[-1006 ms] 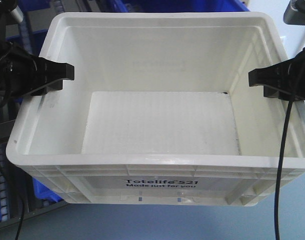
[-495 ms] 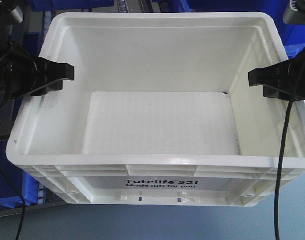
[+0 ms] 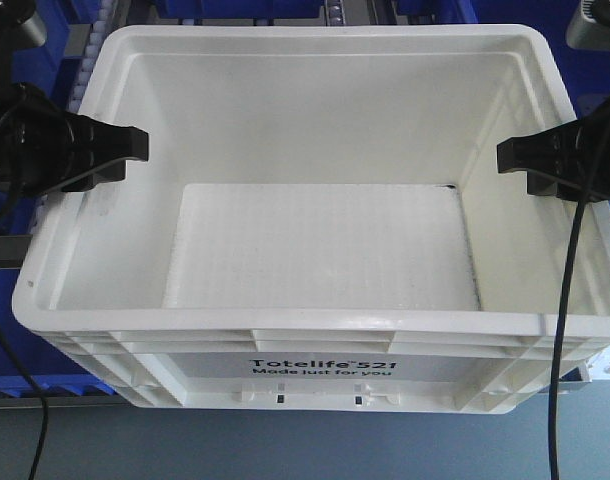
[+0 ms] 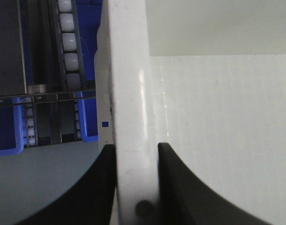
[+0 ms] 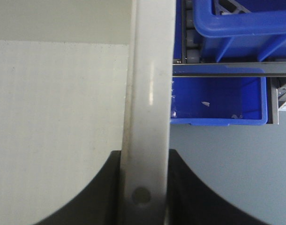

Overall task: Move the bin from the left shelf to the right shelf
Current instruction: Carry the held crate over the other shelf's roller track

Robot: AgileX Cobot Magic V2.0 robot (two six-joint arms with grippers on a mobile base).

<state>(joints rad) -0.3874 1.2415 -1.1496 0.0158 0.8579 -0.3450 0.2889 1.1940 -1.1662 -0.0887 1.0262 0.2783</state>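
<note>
Behind the load stood roller-track shelving and blue bins; the white Totelife bin was held aloft before them, left gripper and right gripper each pinching a side rim, jaws narrow on the plastic. Such thin rim holds could slip if the carry jolted; against a second earlier, only the shelving behind had shifted.
</note>
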